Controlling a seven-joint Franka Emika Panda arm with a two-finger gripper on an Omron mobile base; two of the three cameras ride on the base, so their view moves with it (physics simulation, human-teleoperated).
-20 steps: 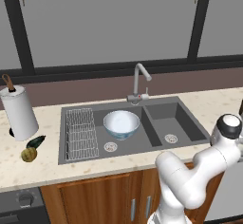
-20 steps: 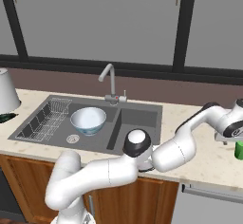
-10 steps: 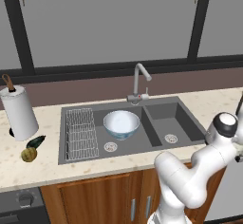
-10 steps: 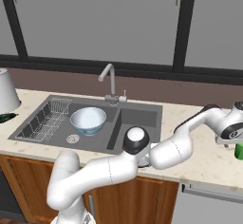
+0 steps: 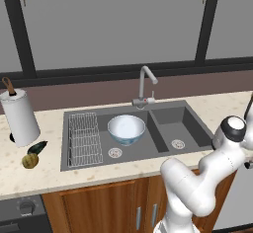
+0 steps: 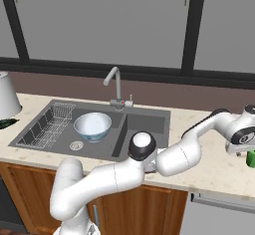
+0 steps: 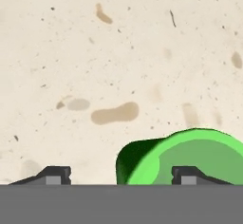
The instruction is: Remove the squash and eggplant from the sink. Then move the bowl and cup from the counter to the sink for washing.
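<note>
The green cup [image 7: 190, 154] stands on the beige counter [image 7: 118, 52] right under my gripper [image 7: 122, 175]. One fingertip [image 7: 187, 174] is over the cup's mouth and the other is outside its left wall, so the wall lies between them untouched and the gripper is open. From the right base view, the hand with its gripper [image 6: 246, 150] hangs just above the cup [image 6: 250, 158] at the far right. The bowl [image 5: 126, 128] sits in the left basin of the sink [image 5: 192, 128]. The squash [image 5: 29, 161] and eggplant [image 5: 37, 147] lie on the counter [image 5: 217, 103] left of the sink.
A curved faucet [image 5: 146, 86] rises behind the sink's divider. A wire rack [image 5: 83, 138] lies in the left basin beside the bowl. A paper towel roll [image 5: 20, 118] stands at the far left, behind the vegetables. Dark windows run along the back wall.
The hand has sunk a little toward the green cup at the right end of the counter. The bowl, squash and eggplant lie as before.
</note>
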